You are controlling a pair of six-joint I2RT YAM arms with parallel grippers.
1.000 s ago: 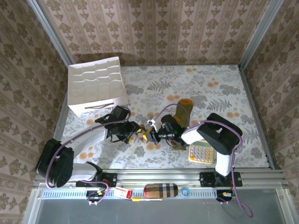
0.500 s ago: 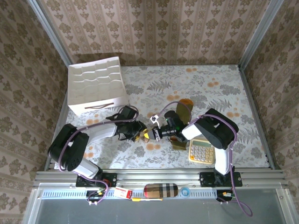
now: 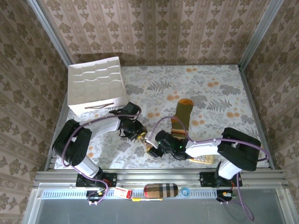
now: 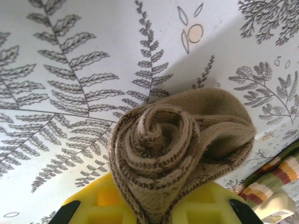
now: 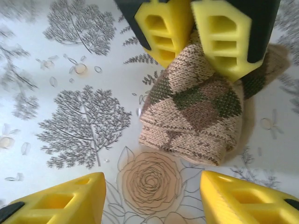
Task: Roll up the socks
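The tan-and-brown argyle sock (image 4: pixel 173 144) is wound into a tight roll. My left gripper (image 4: pixel 156 210) is shut on it, its yellow fingers (image 5: pixel 163 28) pinching the roll (image 5: pixel 196 107) from above in the right wrist view. Just short of the roll, my right gripper (image 5: pixel 152 200) stands open with only the patterned tablecloth between its fingers. From above, the left gripper (image 3: pixel 137 132) and right gripper (image 3: pixel 153 143) meet near the table's front middle. The olive green sock with the orange toe (image 3: pixel 182 114) lies flat behind the right arm, and its striped cuff (image 4: pixel 275 175) shows beside the roll.
A white divided box (image 3: pixel 97 86) stands at the back left. A calculator (image 3: pixel 202 159) lies partly under the right arm at the front. A beige plaid case (image 3: pixel 161 190) rests on the front rail. Wallpapered walls close in three sides.
My left gripper closed on the rolled argyle sock. My right gripper let go of it, opened and drew back toward the near edge, its arm now stretched low.
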